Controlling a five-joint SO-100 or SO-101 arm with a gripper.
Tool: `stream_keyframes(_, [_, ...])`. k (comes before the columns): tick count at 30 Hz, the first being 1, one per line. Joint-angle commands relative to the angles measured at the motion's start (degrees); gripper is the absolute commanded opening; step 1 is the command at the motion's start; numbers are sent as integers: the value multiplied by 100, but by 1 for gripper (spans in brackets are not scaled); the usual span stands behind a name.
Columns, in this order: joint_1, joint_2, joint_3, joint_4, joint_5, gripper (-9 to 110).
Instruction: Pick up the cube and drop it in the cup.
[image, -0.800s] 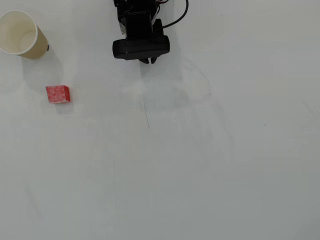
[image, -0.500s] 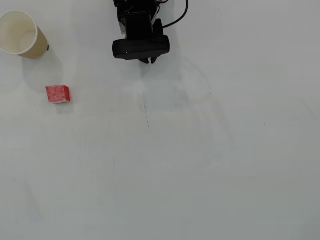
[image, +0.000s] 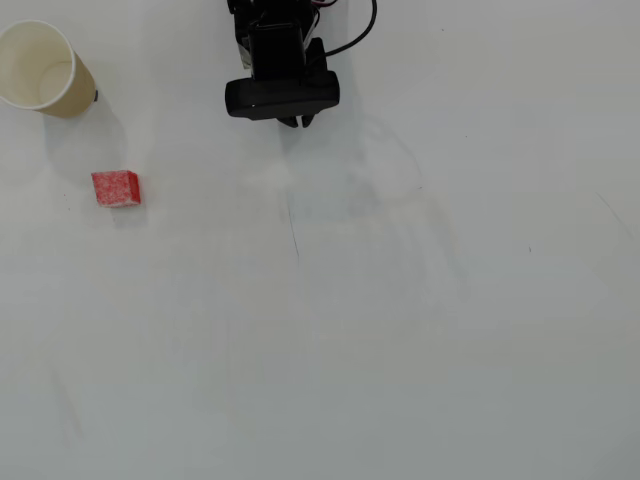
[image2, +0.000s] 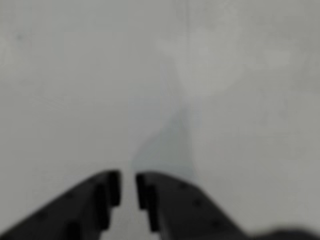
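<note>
In the overhead view the small red cube (image: 116, 188) lies on the white table at the left. The tan paper cup (image: 40, 68) stands upright above and to the left of it, its cream inside showing, a short gap between them. My black arm sits at the top centre, with only the gripper (image: 298, 121) tips poking out below the wrist camera, far right of the cube. The wrist view shows the gripper (image2: 128, 187) with its dark fingers nearly together, only a thin slit between them and nothing held, over bare table. Neither cube nor cup appears in that view.
A black cable (image: 362, 32) curls from the arm at the top edge. The white table (image: 400, 330) carries faint scuff marks and a thin dark line (image: 293, 230) below the gripper.
</note>
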Motion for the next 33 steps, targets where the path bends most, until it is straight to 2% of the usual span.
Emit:
stream_keyframes(1, [-26, 123, 193, -35, 53, 1])
stream_keyframes(23, [-123, 123, 193, -308, 44, 0])
stream_keyframes(27, [-26, 132, 202, -1318, 18, 0])
stream_keyframes(33, [-35, 141, 202, -3489, 0, 0])
